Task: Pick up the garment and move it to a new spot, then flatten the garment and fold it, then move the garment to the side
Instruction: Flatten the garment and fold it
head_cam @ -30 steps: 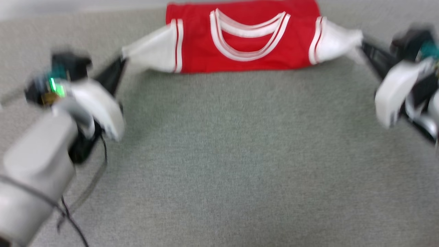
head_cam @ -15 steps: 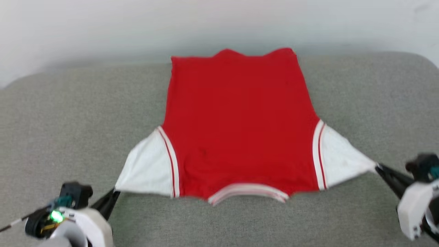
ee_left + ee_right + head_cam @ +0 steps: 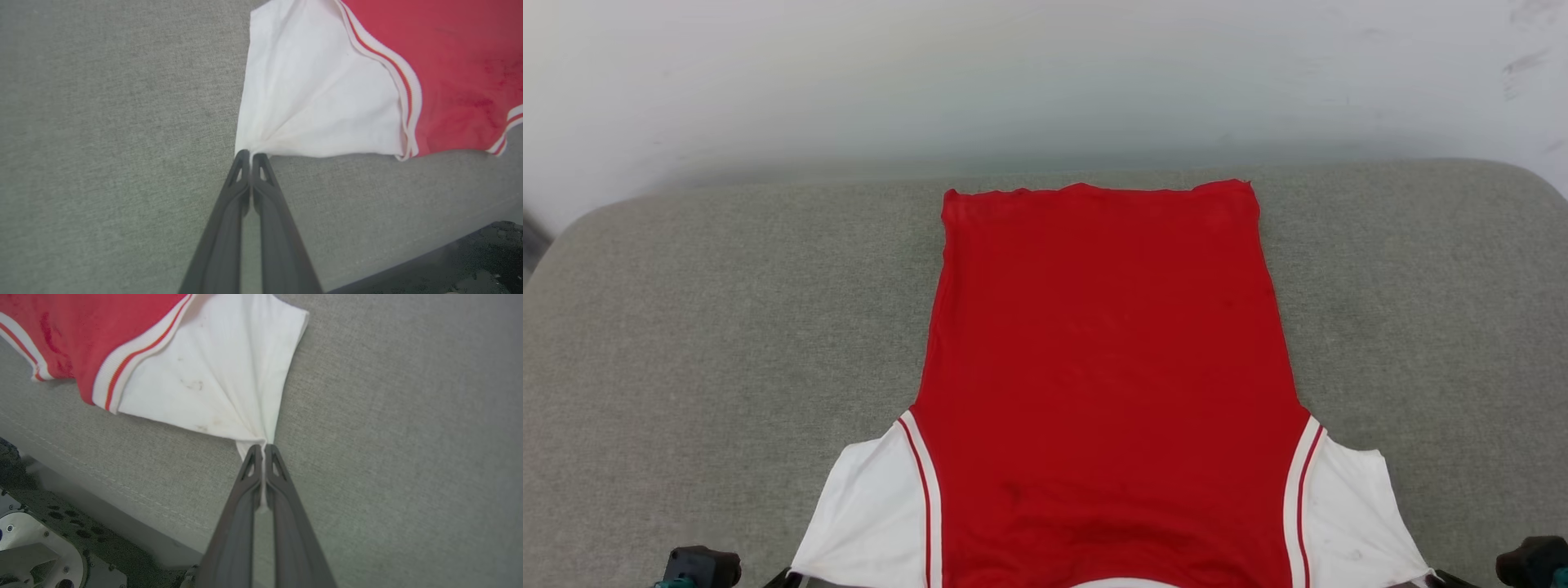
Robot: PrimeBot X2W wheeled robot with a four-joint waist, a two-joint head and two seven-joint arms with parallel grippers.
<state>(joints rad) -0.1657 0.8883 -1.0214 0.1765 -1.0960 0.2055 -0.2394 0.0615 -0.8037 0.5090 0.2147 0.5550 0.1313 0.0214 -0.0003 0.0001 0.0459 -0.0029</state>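
The grey padded desk (image 3: pixel 727 327) carries the garment (image 3: pixel 1103 367), spread flat at its middle, plain red side up, hem far. The left gripper (image 3: pixel 247 155) is clamped on the left sleeve (image 3: pixel 310 102) corner, the right gripper (image 3: pixel 262 447) on the right sleeve (image 3: pixel 212 375) corner.

The garment (image 3: pixel 1103 367) is plain red with white sleeves and white-and-red striped trim — the table (image 3: pixel 727 327) is flecked grey, the wall (image 3: pixel 931 73) along the frame's top whitish.
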